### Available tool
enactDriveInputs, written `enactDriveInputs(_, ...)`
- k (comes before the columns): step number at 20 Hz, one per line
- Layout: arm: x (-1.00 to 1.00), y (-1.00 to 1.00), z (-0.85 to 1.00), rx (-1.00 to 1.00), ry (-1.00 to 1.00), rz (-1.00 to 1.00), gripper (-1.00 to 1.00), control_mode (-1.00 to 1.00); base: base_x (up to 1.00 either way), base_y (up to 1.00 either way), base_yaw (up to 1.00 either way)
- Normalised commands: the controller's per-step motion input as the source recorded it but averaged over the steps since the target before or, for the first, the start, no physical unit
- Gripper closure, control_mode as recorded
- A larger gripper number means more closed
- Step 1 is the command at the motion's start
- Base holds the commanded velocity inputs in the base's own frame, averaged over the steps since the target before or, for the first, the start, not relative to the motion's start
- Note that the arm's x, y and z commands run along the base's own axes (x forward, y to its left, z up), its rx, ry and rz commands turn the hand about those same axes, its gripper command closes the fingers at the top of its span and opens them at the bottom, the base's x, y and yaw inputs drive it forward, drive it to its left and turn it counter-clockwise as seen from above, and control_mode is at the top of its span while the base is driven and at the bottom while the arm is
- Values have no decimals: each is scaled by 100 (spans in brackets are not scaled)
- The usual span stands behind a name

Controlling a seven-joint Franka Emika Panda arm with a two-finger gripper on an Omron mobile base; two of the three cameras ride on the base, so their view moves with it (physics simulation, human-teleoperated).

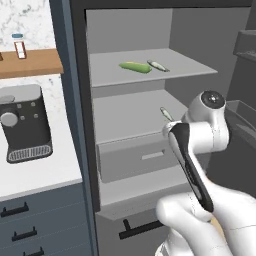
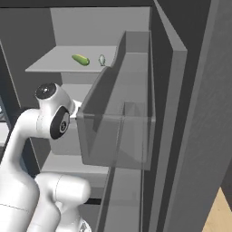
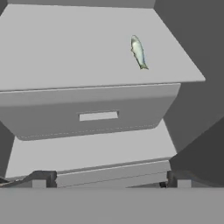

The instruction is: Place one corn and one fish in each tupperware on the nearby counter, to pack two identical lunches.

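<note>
Grey shelves fill the open fridge in front of the white robot arm. On the upper grey shelf lies a green-husked corn cob, and just beside it, to its right, lies a small pale silver-grey fish; in the right base view the same cob and fish are near each other but apart. On the middle shelf, above a grey drawer with a flat handle, lies a second slender silver-grey fish, alone, toward the right side of the shelf. The gripper stands well apart from this fish, higher than the drawer, its two dark fingertips spread wide with nothing between them. To the left of the fridge, a dark coffee machine stands on the white counter over blue-grey drawers with black handles. Above it, a small bottle stands on a wooden wall shelf.
</note>
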Motion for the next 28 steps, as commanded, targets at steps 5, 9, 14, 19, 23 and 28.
enactDriveInputs(5,92,-8,-43,0,0,-7,-100,-100,0,0,0)
enactDriveInputs(9,85,-23,-33,0,0,-6,-100,-100,0,0,0)
enactDriveInputs(14,85,-25,-9,1,0,-5,-100,-100,0,0,0)
enactDriveInputs(19,80,-17,0,2,0,-3,-100,-100,0,0,0)
enactDriveInputs(23,66,-16,-4,0,0,0,-100,-100,0,0,0)
enactDriveInputs(28,56,-16,-21,0,0,0,-100,-100,0,0,0)
